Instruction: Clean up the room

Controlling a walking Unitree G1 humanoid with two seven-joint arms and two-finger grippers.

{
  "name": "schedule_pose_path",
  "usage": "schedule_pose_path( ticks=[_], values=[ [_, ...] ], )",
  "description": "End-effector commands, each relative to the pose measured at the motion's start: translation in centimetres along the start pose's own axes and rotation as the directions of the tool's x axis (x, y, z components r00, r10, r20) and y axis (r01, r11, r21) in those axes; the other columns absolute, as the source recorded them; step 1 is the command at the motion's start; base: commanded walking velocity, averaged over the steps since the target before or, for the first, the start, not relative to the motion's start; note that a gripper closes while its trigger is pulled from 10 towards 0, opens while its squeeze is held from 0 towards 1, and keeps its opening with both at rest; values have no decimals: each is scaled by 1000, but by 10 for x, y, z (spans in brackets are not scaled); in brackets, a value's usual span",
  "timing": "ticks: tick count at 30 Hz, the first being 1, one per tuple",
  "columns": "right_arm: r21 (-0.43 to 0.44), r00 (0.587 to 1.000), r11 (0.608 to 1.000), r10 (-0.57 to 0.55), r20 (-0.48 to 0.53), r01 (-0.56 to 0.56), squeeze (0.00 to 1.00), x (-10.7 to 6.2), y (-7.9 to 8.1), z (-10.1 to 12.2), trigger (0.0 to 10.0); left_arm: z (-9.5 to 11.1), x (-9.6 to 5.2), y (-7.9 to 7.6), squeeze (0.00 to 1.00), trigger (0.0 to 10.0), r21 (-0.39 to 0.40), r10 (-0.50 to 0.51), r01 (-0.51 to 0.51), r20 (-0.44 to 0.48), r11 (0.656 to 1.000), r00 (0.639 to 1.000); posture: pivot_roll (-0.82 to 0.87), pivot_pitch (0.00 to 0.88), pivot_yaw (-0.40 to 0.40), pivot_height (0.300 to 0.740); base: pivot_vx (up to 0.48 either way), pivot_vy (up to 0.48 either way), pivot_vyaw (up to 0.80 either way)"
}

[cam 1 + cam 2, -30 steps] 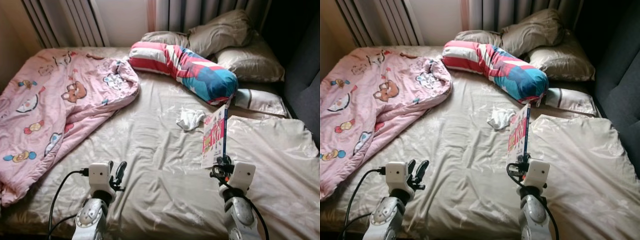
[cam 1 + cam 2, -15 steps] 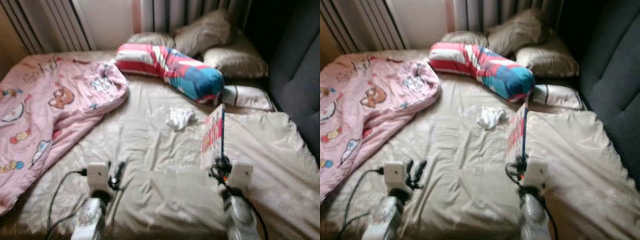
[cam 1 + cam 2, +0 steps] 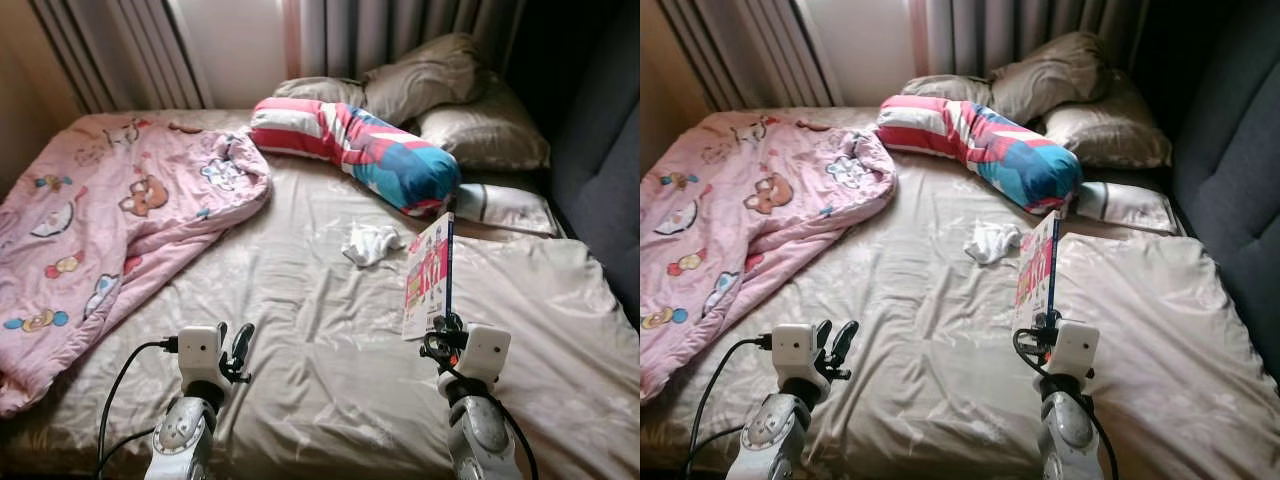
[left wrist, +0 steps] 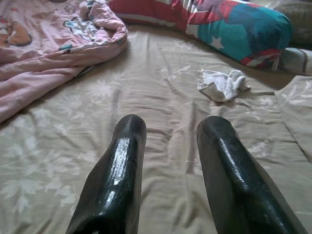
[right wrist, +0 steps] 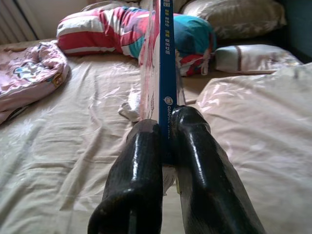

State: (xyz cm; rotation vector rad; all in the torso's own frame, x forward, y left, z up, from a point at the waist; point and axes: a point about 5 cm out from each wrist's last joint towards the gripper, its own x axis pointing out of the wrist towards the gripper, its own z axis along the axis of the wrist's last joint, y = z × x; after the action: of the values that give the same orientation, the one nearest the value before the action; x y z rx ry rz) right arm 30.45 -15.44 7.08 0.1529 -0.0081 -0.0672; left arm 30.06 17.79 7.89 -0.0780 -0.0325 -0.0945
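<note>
Between the right gripper's [image 5: 165, 141] fingers: thin book [image 3: 428, 275] pinched upright by its blue spine, above the bed [image 3: 320, 340].
Camera has swung back and steadied; book, grip and white cloth [image 3: 371, 243] beyond the fingertips unchanged. Left gripper [image 4: 170, 146] hovers, fingers spread, holding nothing. Book secured; destination not yet evident.

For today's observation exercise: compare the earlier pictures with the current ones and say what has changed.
Only the camera swung; no object moved. The right gripper still clamps the book upright, the left gripper stays open and empty, and the white cloth lies where it was.
</note>
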Motion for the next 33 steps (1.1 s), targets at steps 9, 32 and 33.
schedule_pose_path(
  ticks=[9,32,33],
  values=[
    [-19,1000,1000,5,1,-5,0,3,3,3,10000,-8,-5,3,0,10000,-11,16,-16,-29,1000,999,-45,201,19,725,0,0,0],
    [-30,1000,999,15,10,-15,0,1,4,4,10000,-10,-4,3,0,10000,-11,16,-16,-37,1000,999,-47,201,19,630,0,0,0],
    [-30,1000,999,15,10,-15,0,1,4,3,10000,-10,-4,3,0,10000,-11,16,-16,-37,1000,999,-47,201,19,630,0,0,0]
  ],
)
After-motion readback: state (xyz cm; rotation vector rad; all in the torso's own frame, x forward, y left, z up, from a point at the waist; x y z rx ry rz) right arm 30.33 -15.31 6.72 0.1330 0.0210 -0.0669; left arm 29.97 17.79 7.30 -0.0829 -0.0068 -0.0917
